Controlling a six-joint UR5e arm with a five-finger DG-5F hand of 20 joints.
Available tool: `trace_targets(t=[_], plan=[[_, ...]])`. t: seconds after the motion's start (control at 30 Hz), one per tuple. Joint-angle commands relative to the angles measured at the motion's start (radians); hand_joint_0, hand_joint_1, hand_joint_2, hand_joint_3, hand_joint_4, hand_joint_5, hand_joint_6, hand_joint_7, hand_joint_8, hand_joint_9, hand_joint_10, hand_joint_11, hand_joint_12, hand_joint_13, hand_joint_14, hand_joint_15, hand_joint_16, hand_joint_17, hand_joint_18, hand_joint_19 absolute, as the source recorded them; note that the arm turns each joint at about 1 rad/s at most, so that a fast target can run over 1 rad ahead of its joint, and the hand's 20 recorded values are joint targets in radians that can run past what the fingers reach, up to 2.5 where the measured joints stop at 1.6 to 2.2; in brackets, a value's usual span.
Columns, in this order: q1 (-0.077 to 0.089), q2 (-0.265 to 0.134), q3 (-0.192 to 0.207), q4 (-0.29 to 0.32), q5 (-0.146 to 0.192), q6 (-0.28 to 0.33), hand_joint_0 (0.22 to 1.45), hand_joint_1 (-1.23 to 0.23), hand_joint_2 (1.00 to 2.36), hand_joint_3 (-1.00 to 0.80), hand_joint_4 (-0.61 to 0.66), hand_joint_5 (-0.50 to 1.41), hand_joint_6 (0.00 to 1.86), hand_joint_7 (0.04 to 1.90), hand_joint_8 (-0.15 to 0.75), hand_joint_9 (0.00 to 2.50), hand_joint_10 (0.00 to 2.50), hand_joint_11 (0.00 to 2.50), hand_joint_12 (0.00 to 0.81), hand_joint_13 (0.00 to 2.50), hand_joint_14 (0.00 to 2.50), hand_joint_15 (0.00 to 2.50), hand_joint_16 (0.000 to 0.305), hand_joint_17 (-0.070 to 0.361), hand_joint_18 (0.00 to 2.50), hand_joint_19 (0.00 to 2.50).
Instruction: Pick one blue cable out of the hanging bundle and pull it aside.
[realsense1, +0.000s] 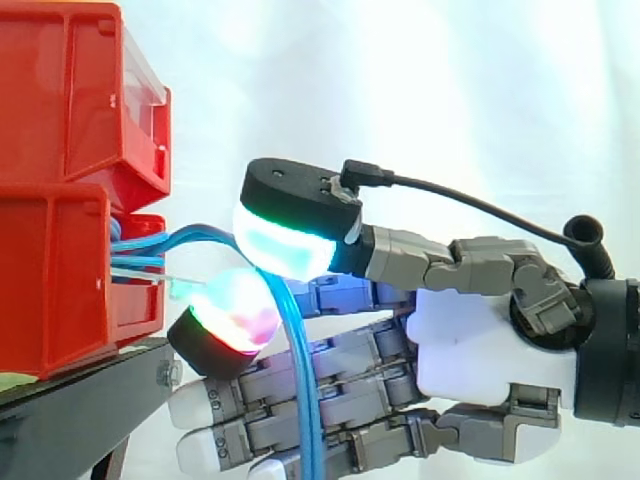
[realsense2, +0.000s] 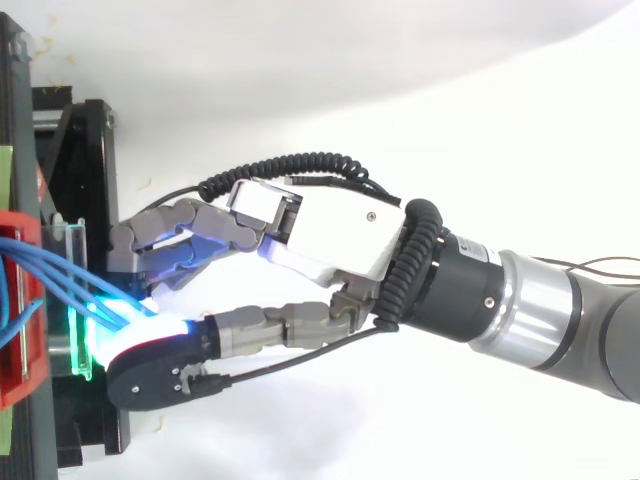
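Note:
Several thin blue cables (realsense1: 140, 243) come out of the gap between the red bins (realsense1: 60, 100). Several blue cables arc out to the right and then hang straight down in front of the hand (realsense1: 470, 350). They pass between a thumb pad (realsense1: 285, 245) glowing green-cyan above and a finger pad (realsense1: 235, 310) glowing red-magenta below, which pinch them. The other fingers lie straight below, pointing at the stand. From above, blue cables (realsense2: 60, 275) converge from the bins toward the glowing pads, and the hand (realsense2: 340, 235) reaches in from the right.
The red bins are stacked on a black stand (realsense1: 80, 400) at the left, close to the fingertips. A clear plastic label holder (realsense2: 75, 240) sticks out from the bin front. A white curtain is behind, and open space lies to the right.

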Motion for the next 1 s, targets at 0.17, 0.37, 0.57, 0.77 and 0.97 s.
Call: trace_targets(t=[0.17,0.37,0.57,0.77,0.97], plan=[[-0.005,0.002,0.0,-0.038,-0.017,0.058,0.65,-0.73,1.01,-0.33,0.21,-0.2,0.89,1.04,0.327,0.73,0.01,0.43,0.363,0.61,0.01,0.27,0.053,0.12,0.74,0.39],[-0.008,0.011,0.0,-0.101,-0.041,0.107,0.7,-0.77,1.0,-0.5,0.18,-0.2,0.9,0.99,0.316,0.74,0.01,0.45,0.355,0.63,0.01,0.26,0.053,0.118,0.76,0.38],[-0.013,0.025,0.0,-0.161,-0.041,0.126,0.7,-0.81,1.0,-0.5,0.19,-0.2,0.89,0.96,0.311,0.78,0.01,0.46,0.349,0.67,0.01,0.27,0.051,0.115,0.8,0.39],[-0.02,0.037,0.0,-0.205,-0.043,0.13,0.53,-0.82,1.0,-0.5,0.26,-0.18,0.9,1.01,0.33,0.83,0.01,0.47,0.36,0.7,0.01,0.29,0.054,0.12,0.83,0.39],[-0.034,0.055,0.0,-0.257,-0.044,0.127,0.43,-0.75,1.0,-0.5,0.29,-0.17,0.9,0.96,0.366,0.86,0.01,0.46,0.398,0.73,0.01,0.29,0.061,0.138,0.9,0.38]])
